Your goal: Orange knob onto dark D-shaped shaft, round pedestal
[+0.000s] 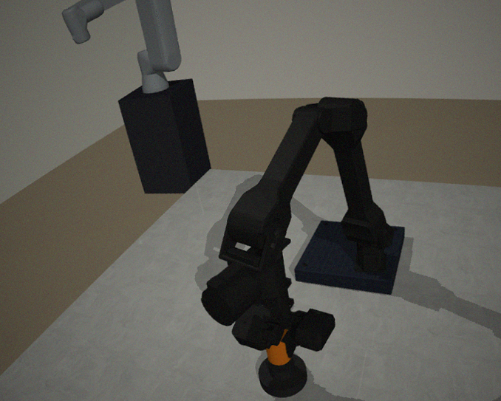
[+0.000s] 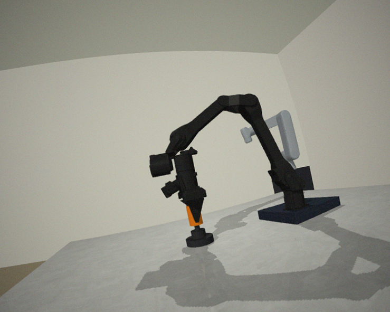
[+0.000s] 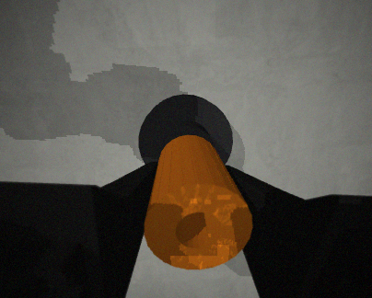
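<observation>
The orange knob (image 1: 277,353) (image 2: 192,217) (image 3: 191,184) is upright between my fingers. My gripper (image 1: 281,349) (image 2: 196,218) (image 3: 189,170) is shut on it, pointing down over the pedestal. The dark round pedestal (image 1: 284,385) (image 2: 199,240) (image 3: 158,120) stands on the table, with a narrower collar on its top. In the exterior view a short piece of the dark shaft (image 2: 197,227) shows between the knob's lower end and the collar, so the knob is not down on the pedestal. The wrist view shows the hole in the knob's top, partly in shadow. The shaft's flat side is hidden.
My arm's dark blue base plate (image 1: 322,254) (image 2: 276,213) lies behind and to the right of the pedestal. A grey second arm (image 1: 157,23) (image 2: 288,138) stands farther back on a dark block (image 1: 155,145) (image 2: 305,179). Arm shadows fall across the table.
</observation>
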`<state>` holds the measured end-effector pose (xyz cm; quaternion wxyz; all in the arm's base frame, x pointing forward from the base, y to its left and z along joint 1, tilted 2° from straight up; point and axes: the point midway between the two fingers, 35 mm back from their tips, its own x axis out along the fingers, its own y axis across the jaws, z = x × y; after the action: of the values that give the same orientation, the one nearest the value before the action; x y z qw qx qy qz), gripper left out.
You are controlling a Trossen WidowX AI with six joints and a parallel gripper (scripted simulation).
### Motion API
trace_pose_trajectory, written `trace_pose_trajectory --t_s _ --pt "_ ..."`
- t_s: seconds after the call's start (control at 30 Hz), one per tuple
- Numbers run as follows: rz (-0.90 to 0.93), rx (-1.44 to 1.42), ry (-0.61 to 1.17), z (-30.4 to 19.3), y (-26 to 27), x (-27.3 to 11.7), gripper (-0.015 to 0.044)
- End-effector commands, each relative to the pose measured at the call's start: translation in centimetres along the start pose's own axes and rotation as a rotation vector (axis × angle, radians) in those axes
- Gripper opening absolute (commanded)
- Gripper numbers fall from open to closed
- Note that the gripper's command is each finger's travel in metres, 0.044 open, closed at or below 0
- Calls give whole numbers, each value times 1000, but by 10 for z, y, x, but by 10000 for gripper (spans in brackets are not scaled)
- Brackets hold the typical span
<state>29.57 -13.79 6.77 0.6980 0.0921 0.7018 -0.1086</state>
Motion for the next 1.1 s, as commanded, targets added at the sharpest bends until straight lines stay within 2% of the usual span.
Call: trace_pose_trajectory --t_s 0.0,0.27,0.5,1.07 --pt "-3 3 1 0 0 1 0" --pt "-3 12 1 0 0 -5 0" --pt "-3 213 1 2 -1 -3 0" --pt "-3 213 1 0 0 0 0"
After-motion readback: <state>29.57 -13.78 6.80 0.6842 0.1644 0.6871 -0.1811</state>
